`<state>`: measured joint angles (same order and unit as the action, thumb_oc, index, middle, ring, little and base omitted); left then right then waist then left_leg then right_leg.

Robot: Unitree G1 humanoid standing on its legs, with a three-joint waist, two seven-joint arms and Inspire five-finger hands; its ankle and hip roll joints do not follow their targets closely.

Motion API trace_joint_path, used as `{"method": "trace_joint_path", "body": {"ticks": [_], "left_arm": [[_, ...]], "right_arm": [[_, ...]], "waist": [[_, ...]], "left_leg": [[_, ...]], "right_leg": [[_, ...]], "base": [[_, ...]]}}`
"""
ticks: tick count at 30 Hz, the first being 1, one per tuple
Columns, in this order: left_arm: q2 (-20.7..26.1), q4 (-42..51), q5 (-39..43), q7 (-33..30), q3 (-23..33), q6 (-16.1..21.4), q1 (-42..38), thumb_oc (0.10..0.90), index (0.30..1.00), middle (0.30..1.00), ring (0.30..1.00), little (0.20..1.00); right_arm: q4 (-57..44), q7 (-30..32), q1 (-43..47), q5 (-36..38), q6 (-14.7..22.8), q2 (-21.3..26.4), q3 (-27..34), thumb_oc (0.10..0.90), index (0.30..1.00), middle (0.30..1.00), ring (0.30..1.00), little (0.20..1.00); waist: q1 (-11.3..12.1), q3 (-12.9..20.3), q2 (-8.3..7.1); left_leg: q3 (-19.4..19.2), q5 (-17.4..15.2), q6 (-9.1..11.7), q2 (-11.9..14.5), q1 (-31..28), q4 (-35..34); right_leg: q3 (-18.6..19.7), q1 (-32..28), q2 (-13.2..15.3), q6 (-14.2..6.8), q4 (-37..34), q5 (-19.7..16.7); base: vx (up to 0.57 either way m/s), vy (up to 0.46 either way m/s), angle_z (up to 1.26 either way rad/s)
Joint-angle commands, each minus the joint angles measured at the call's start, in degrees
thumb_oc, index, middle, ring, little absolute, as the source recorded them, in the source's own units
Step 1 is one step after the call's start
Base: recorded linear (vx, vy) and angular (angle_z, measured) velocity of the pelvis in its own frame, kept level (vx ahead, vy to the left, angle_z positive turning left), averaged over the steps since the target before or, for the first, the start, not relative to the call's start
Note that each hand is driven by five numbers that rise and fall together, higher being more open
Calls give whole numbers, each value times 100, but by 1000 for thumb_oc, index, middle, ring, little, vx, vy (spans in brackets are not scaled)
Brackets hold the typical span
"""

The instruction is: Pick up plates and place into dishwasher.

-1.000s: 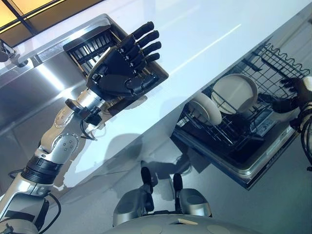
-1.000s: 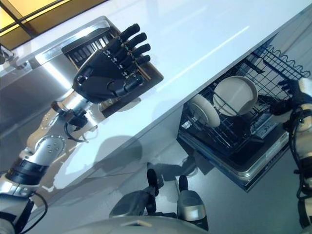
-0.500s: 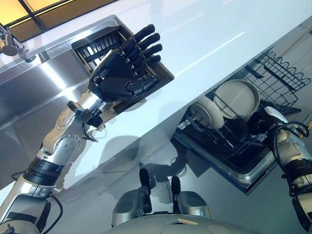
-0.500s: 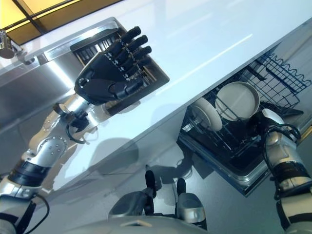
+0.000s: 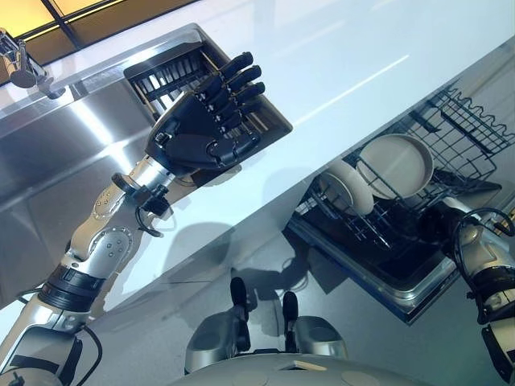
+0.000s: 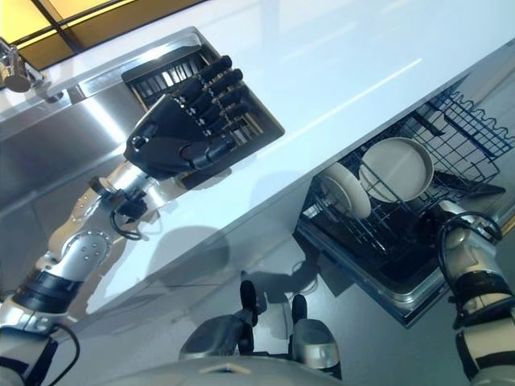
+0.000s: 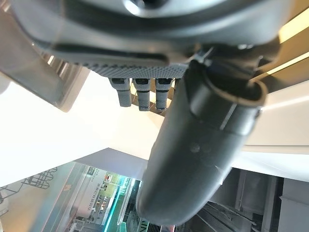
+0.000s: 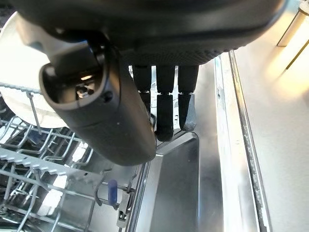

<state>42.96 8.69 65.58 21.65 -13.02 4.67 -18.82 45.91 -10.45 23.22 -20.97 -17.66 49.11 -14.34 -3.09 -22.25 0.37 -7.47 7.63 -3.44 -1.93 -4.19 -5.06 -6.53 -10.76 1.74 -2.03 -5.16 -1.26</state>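
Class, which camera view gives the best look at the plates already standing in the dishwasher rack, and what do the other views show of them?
The left eye view: both plates stand upright in the dishwasher rack, whole and unobstructed. The right eye view shows them nearly as well. The right wrist view shows part of one plate's rim beside the right robot hand. In the left wrist view I can make out no plate.

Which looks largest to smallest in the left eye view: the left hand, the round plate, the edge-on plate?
1. left hand, though nearness to the camera enlarges it
2. round plate
3. edge-on plate

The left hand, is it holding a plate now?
No, the left hand is raised above the counter with straight fingers and holds nothing.
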Motion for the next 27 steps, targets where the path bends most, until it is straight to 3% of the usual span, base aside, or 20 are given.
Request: {"method": "trace_joint_path", "body": {"ticks": [1,12,14,20,27], "left_arm": [[-252,564,78,54,242,313,-229,800,900,900,900,900],[-402,511,78,114,216,264,-320,800,900,900,900,900],[-487,517,41,137,167,287,-338,800,900,900,900,900],[-598,494,69,179,56,261,-524,800,900,900,900,900],[-657,535,91,148,-71,247,-685,800,900,900,900,900]], "right_arm": [[502,61,270,-342,-225,421,-379,100,300,300,300,200],[641,343,480,-295,117,-53,-653,100,300,300,300,200],[896,330,584,-348,196,-442,-831,100,300,300,300,200],[1817,431,1003,-146,363,-989,-1197,100,300,300,300,200],[2005,815,1382,297,614,-1130,-1275,100,300,300,300,200]], "waist": [[120,471,-29],[179,399,56],[236,363,151],[385,308,300],[485,288,398]], "left_leg": [[50,-797,188,75,-452,69],[104,-786,193,64,-355,134],[131,-778,195,60,-303,162],[235,-751,218,40,-263,180],[367,-740,219,-4,-206,236]], "right_leg": [[-146,559,-249,-164,618,108],[-151,594,-216,-148,604,95],[-176,603,-187,-131,585,91],[-275,562,-136,-91,566,100],[-352,567,-85,-57,605,97]], "base": [[-5,-32,7],[-1,-4,1],[-17,-5,0],[-19,-9,7],[-14,-12,11]]}}
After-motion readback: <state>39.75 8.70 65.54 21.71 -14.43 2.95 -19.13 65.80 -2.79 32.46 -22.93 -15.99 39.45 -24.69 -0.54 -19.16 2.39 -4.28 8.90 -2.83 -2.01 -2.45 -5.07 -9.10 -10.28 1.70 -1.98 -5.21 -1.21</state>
